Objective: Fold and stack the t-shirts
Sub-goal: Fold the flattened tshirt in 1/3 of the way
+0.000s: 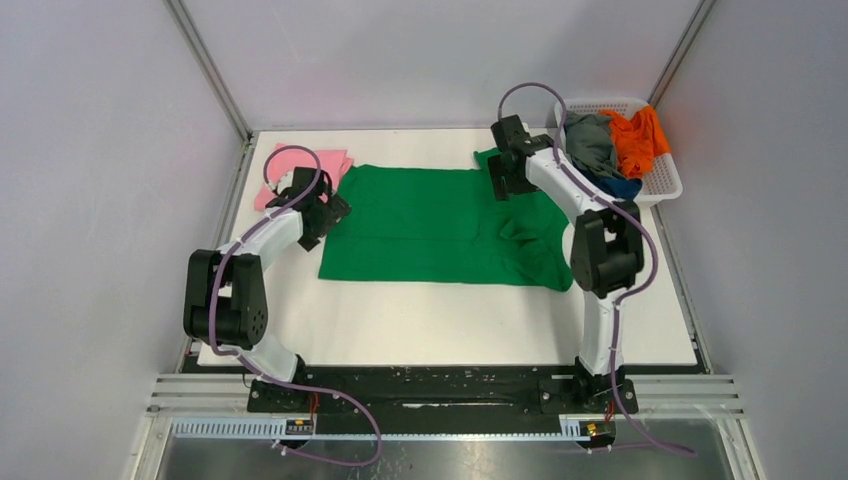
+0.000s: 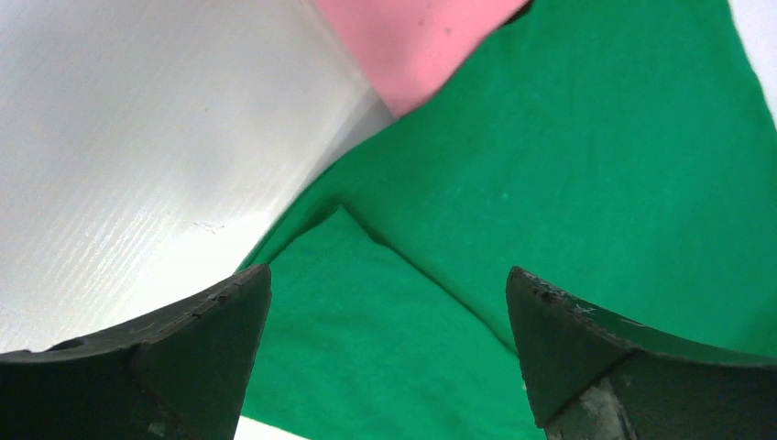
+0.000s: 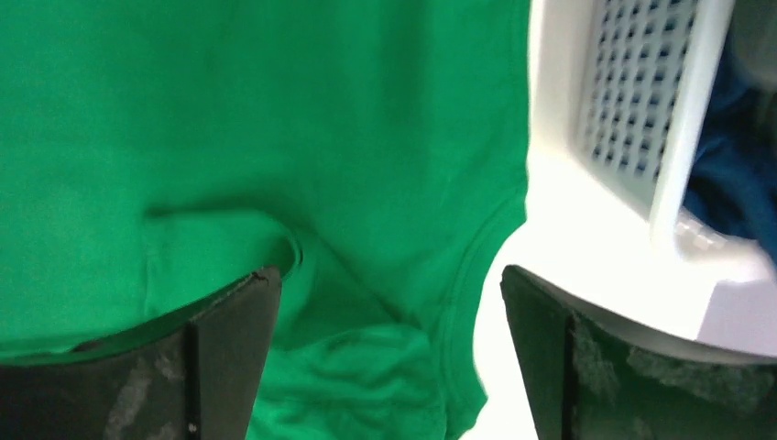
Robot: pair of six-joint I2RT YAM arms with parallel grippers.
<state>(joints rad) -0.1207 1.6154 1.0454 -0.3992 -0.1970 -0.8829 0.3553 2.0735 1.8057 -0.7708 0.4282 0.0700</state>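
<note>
The green shirt (image 1: 440, 225) is spread on the table (image 1: 400, 320); the left gripper (image 2: 388, 275) and right gripper (image 3: 389, 273) are held wide open, empty.

Matt green cloth t-shirt (image 1: 440, 225), smooth glossy table (image 1: 450, 320), white plastic basket (image 1: 667, 186)

White links (image 1: 268, 238), black joints (image 1: 228, 300), purple cables (image 1: 300, 150); black left end effector (image 2: 388, 353) and right end effector (image 3: 391, 357).
</note>
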